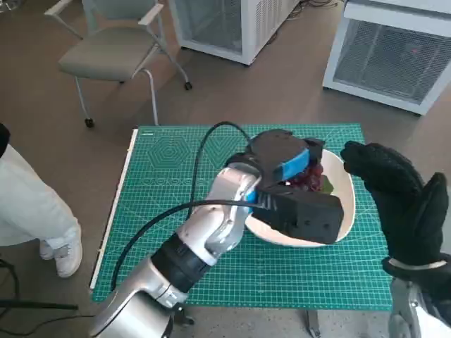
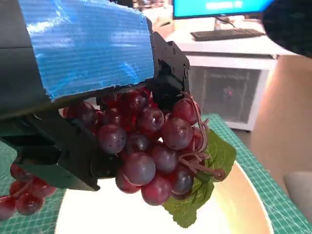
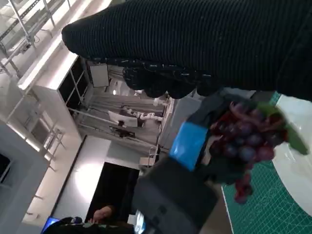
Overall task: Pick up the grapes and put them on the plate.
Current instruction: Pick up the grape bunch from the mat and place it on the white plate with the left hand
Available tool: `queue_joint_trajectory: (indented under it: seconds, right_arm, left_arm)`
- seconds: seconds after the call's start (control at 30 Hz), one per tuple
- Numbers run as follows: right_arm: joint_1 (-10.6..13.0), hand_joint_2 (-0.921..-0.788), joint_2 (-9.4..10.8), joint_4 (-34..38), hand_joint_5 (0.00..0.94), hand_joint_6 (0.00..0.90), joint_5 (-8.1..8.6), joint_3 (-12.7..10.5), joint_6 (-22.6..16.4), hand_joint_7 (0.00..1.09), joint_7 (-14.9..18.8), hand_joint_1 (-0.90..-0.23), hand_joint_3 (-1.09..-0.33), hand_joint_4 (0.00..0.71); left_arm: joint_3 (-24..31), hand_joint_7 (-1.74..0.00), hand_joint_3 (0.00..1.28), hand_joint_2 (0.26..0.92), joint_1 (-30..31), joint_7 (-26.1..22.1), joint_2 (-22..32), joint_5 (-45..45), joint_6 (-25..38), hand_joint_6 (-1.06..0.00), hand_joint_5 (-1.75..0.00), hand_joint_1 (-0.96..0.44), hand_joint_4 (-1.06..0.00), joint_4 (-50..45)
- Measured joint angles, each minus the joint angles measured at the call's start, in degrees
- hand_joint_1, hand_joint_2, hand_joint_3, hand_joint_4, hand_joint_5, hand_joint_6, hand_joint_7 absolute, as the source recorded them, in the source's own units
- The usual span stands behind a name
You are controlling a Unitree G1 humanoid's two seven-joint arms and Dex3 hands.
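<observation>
Overhead, the left hand (image 1: pixel 285 163) grips the grapes (image 1: pixel 310 176) above the plate (image 1: pixel 349 190); the right hand (image 1: pixel 402 201) waits beside it, holding nothing, fingers loosely apart. From the left wrist, the grapes (image 2: pixel 146 146) and leaf (image 2: pixel 204 190) hang under the fingers (image 2: pixel 165 73), clear of the plate (image 2: pixel 243 204): better lower before letting go. The right wrist shows the bunch (image 3: pixel 243 141) still off the plate (image 3: pixel 297 165).

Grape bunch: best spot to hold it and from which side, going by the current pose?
Grip the upper mass of the grape bunch, from the side, as the left hand does now: its fingers wrap the top berries while the rest and the leaf hang free over the white plate. The bunch is lumpy and loose, so a wrap should hold better than pinching the thin stem.
</observation>
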Motion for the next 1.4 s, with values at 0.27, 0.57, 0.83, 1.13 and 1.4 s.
queue_joint_trajectory:
  seconds: [0.27, 0.57, 0.83, 1.13, 1.4]
  right_arm:
    - [0.5, -0.921, 0.3, -0.1, 0.236, 0.146, -0.01, 0.0, 0.1, 0.86, -0.3, -0.536, -0.582, 0.365]
    - [0.8, -0.921, 0.4, -0.3, 0.243, 0.146, -0.01, -0.1, 0.4, 0.86, -0.8, -0.538, -0.578, 0.363]
    - [0.8, -0.921, 0.5, -0.3, 0.249, 0.147, 0.03, -0.1, 0.4, 0.86, -1.0, -0.54, -0.57, 0.36]
    - [0.9, -0.921, 0.7, -0.3, 0.253, 0.149, 0.0, -0.1, 0.1, 0.86, -1.0, -0.541, -0.564, 0.354]
    - [1.0, -0.921, 0.7, -0.2, 0.256, 0.149, 0.04, -0.2, -0.1, 0.86, -1.0, -0.542, -0.564, 0.352]
  left_arm:
    - [-0.1, -0.42, 0.82, 0.681, -1.4, 0.9, -1.3, 0.0, -1.4, -0.5, -1.73, 0.35, -0.35, 2.3]
    - [-0.3, -0.31, 0.8, 0.705, -1.4, 2.9, -1.9, -0.1, -3.1, -0.57, -1.75, 0.37, -0.33, 5.3]
    - [-0.1, -0.25, 0.83, 0.666, -2.0, 3.0, -3.8, -1.4, -3.3, -0.54, -1.72, 0.38, -0.37, 11.2]
    - [1.1, -0.1, 0.42, 0.735, -4.8, -0.4, -6.4, -5.6, -4.9, -0.46, -1.1, 0.17, -0.44, 20.9]
    - [0.8, -0.01, 0.04, 0.838, -6.5, -2.1, -6.6, -6.0, -6.8, -0.35, -0.09, -0.26, -0.2, 25.1]
